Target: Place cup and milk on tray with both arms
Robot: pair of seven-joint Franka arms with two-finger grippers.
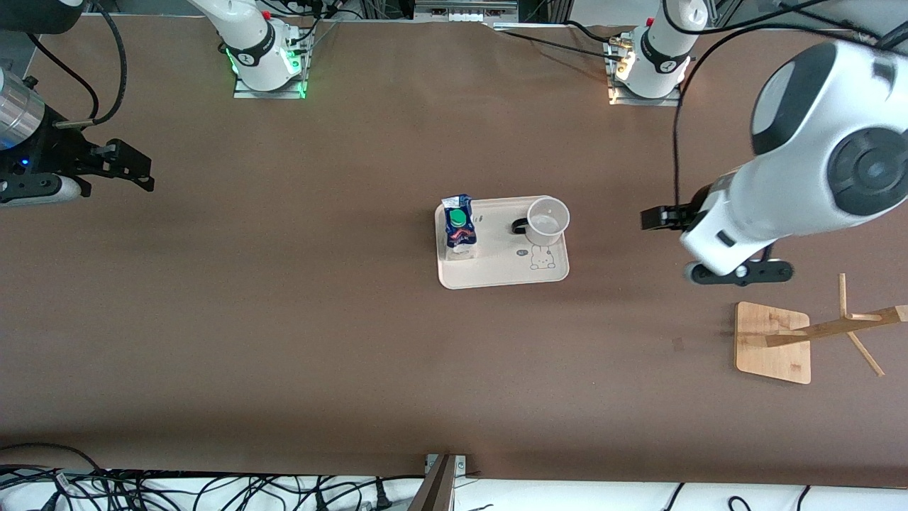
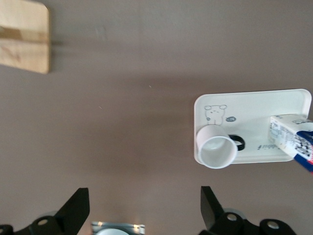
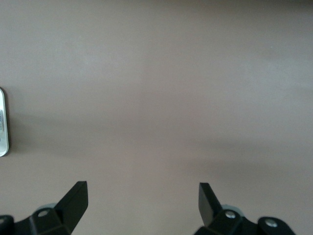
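The brown counter fills the front view, bare over most of its width. The left arm hangs over the counter's left-arm end, well apart from the tray, and its gripper is up in the air with its jaws spread wide and nothing between them. The right arm hangs over the counter's right-arm end, its gripper likewise aloft over bare counter, jaws wide apart and empty.

A bamboo rack stands on the counter at the left arm's end, nearer to the front camera than the tray; its post and pegs lean out from a flat base.

The tray lies flat near the middle of the counter, between the two arms. A bunny drawing shows on the tray's floor toward the left arm's end.

The milk stands upright on the tray at its right-arm end, green cap up. The cup stands upright on the tray in the corner toward the left arm and the bases, mouth up, its black handle turned toward the milk. Cup and milk stand apart from each other.
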